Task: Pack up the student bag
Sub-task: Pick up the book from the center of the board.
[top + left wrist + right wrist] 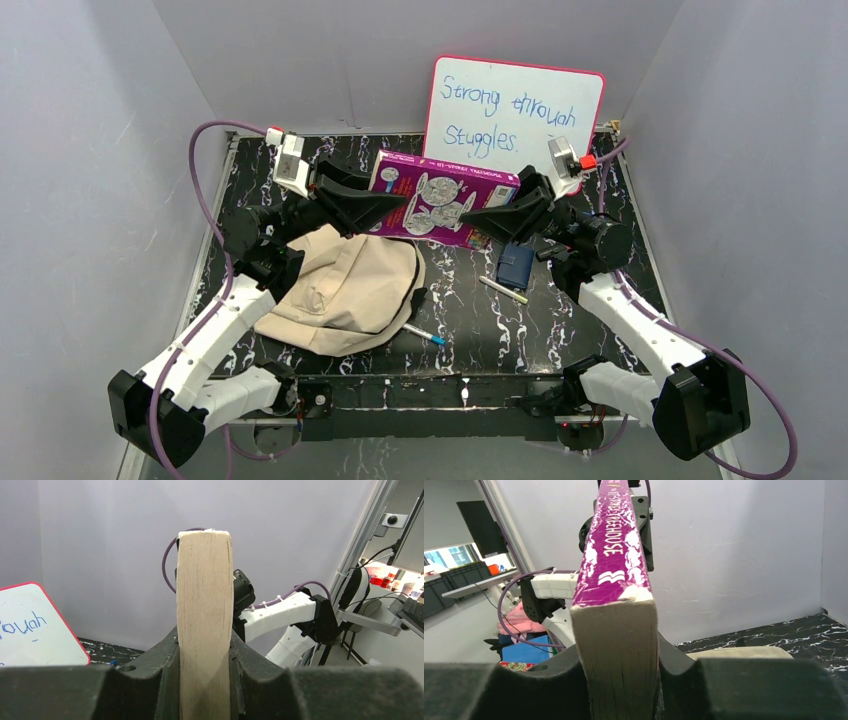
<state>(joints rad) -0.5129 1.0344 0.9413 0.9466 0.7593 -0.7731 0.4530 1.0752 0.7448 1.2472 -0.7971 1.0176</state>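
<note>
Left arm [215, 325] covers part of student bag [350, 285].

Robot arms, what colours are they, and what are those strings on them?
The left arm and right arm have white tube-shaped links, chunky black joints and black jaws. The strings are purple cables looping along each arm.

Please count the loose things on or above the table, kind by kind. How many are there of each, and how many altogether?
Purple paperback book: 1
Beige canvas backpack: 1
Slim pens: 2, a pale pen and a blue-capped pen
Small dark blue booklet or case: 1
Red-framed whiteboard: 1
Total: 6
</note>
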